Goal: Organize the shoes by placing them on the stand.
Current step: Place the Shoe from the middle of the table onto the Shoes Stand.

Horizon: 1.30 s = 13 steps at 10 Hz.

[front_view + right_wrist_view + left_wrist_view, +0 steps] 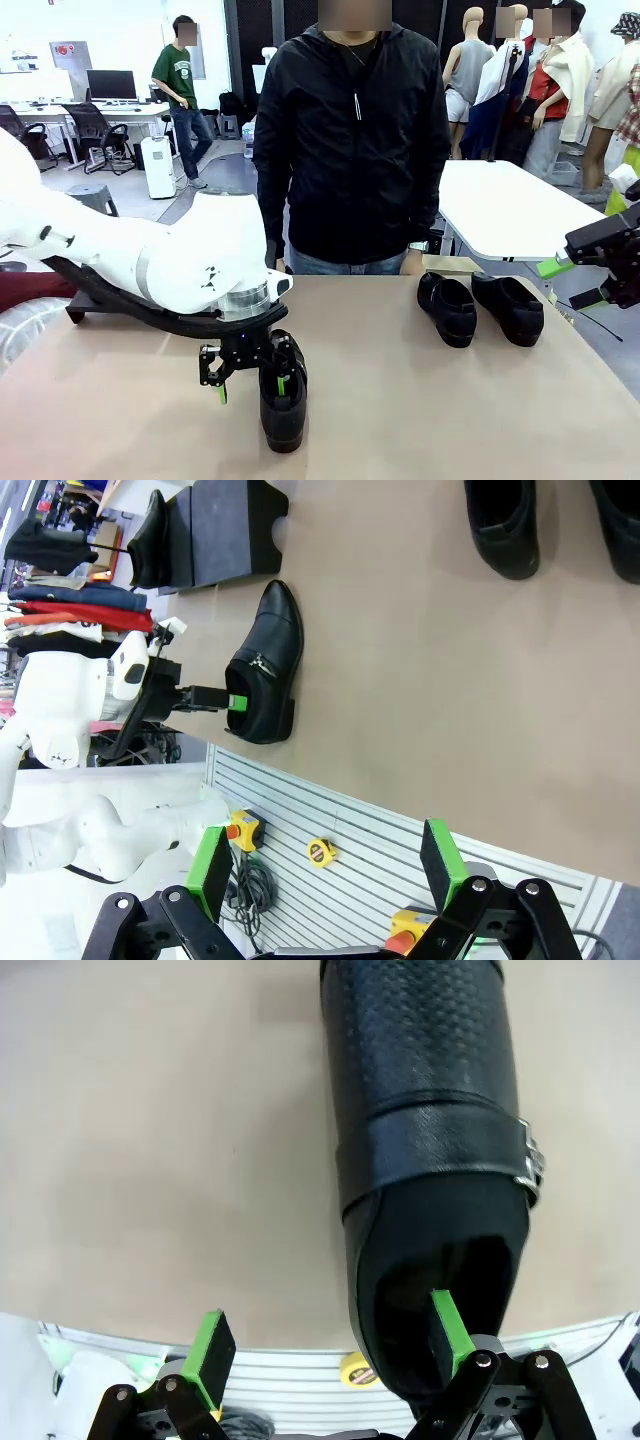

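Jaws apart, left gripper (252, 388) points down; one finger (448, 1332) over shoe (425, 1110).

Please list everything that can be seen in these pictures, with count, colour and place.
table: one, tan, under everything
stand: one seen, black, table's left
shoes: four, black; one front middle, two on the right, one on the stand
tape measure: one, yellow, below the table's near edge
people: two; one in black jacket, far side, one in green shirt, left background
left claw: one, open, at the front shoe's heel
right claw: one, open, empty, past the table's right edge
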Each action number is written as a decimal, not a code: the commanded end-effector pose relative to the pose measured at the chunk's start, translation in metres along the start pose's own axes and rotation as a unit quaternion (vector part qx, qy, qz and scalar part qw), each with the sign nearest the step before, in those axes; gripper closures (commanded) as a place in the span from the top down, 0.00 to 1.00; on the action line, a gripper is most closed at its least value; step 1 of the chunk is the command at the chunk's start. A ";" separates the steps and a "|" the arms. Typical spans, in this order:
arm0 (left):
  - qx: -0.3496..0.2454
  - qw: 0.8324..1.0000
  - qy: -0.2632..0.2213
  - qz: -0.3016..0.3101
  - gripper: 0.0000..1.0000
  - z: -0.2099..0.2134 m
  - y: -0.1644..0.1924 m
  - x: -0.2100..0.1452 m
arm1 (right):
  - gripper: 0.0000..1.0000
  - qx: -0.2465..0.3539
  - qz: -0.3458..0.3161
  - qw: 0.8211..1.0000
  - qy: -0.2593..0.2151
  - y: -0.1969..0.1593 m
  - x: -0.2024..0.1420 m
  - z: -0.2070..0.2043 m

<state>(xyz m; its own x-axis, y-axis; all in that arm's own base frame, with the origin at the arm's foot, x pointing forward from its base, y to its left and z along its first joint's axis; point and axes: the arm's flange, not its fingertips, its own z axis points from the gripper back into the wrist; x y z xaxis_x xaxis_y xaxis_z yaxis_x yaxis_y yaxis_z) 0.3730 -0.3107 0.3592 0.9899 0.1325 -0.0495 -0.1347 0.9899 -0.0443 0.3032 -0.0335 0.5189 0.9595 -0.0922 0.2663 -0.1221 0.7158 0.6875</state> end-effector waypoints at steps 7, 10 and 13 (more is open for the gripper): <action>-0.014 0.998 -0.052 0.022 0.00 0.000 0.000 0.006 | 1.00 0.015 0.001 1.000 -0.003 0.001 0.001 0.000; -0.008 0.998 -0.053 0.021 0.00 -0.001 -0.001 0.006 | 1.00 0.015 0.001 1.000 -0.003 0.001 0.001 0.000; 0.001 0.998 -0.054 0.015 0.00 -0.004 -0.002 0.006 | 1.00 0.015 0.001 1.000 -0.003 0.001 0.001 0.000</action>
<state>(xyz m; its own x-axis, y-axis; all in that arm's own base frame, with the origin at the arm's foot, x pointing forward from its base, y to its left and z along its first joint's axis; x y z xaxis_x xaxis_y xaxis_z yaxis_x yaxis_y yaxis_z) 0.3810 -0.3099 0.3590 0.9890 0.1445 0.0319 -0.1421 0.9876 -0.0674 0.3032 -0.0335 0.5189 0.9595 -0.0922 0.2663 -0.1220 0.7158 0.6876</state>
